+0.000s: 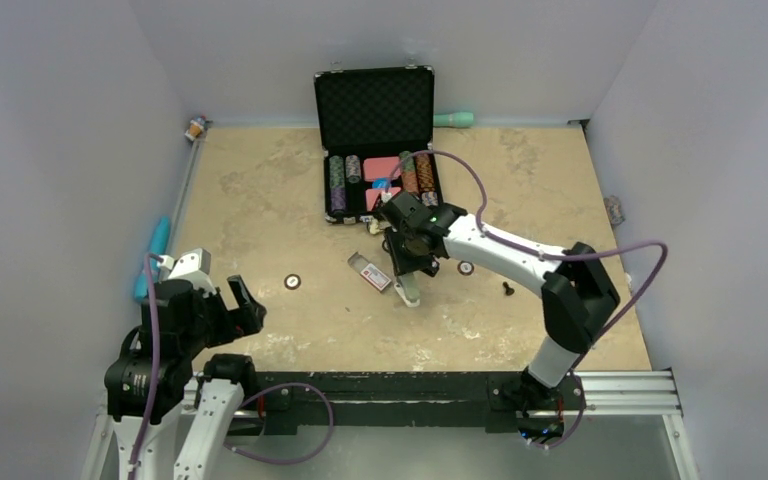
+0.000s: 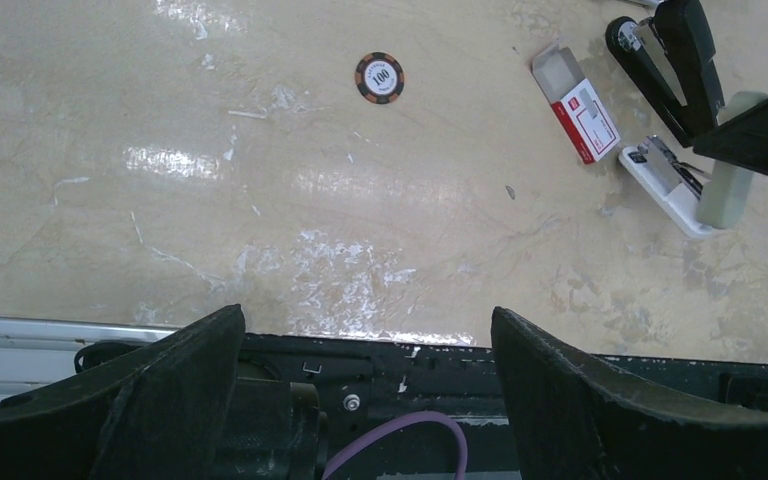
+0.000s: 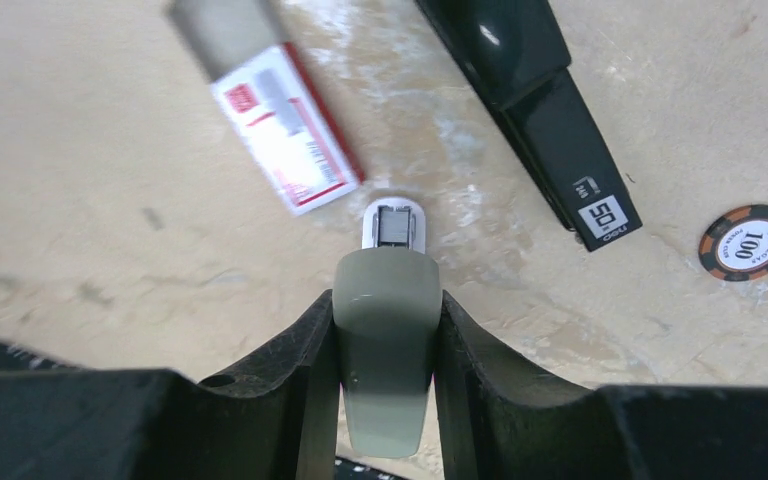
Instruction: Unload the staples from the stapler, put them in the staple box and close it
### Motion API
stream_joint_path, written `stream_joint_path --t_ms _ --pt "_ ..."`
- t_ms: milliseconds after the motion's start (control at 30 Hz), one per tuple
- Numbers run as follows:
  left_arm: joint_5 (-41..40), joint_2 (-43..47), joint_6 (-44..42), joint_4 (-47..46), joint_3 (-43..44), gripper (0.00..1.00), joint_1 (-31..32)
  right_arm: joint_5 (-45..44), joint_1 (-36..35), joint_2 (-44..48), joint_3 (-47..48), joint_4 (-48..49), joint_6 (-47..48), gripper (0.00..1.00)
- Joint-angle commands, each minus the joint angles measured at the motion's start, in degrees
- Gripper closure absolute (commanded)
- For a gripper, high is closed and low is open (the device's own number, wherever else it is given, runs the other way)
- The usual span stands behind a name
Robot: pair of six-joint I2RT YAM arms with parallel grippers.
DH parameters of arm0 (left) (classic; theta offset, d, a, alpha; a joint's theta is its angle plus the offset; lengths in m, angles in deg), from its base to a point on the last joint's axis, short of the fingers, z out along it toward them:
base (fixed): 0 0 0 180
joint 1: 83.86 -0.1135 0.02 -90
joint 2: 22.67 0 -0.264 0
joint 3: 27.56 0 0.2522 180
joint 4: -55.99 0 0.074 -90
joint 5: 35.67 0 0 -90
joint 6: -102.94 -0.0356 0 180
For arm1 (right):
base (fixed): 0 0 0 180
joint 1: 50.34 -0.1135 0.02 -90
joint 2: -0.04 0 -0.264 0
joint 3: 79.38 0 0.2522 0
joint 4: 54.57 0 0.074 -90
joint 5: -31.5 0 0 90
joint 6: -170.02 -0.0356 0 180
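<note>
right pincer [image 3: 388, 300] clamped on pale green bar [image 3: 388, 390], fingers pressed against both long sides, bar pointing away from the wrist. Just past the bar tip: white base [image 3: 393, 222] with a grey metal channel in it; cannot tell whether staples sit inside. black stapler [image 3: 535, 110] lies on the table [image 3: 80, 230], ahead and to the right of the right pincer, near but not touching, "50" label on its near end. Looks splayed open in the left wrist view. Red-and-white staple box [image 3: 285, 130] ahead and left of the right pincer, one end open. Poker chip [image 3: 748, 243] marked 100 off to its right. left pincer [image 2: 365, 315] wide open, holds nothing, hangs over the near table edge, well apart from the black stapler. Second chip [image 2: 379, 77] straight ahead of it.
</note>
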Motion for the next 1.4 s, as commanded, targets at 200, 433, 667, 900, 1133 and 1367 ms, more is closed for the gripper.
stream_joint_path --t_ms 200,433,667,900,1133,1367 --pt "7.32 -3.38 -0.06 3.56 9.49 0.05 -0.12 15.93 0.02 10.50 6.97 4.07 -0.80 1.00" --pt "22.76 -0.92 4.29 -4.53 9.88 0.02 -0.15 22.52 0.00 10.41 12.73 6.14 -2.98 1.00" --pt "29.46 1.46 9.28 -13.67 10.79 0.00 -0.15 31.58 0.01 13.33 15.14 11.51 -8.22 1.00" --pt "37.93 2.32 20.86 -27.24 8.25 0.00 -0.15 35.80 0.06 16.43 14.88 17.27 -15.45 1.00" --pt "42.28 6.67 42.83 -57.49 -4.88 0.00 -0.12 38.26 0.01 18.96 16.30 24.29 -24.15 1.00" --pt "41.76 4.94 51.99 -75.81 -10.88 0.00 -0.15 38.76 0.00 20.11 17.46 30.27 -31.64 1.00"
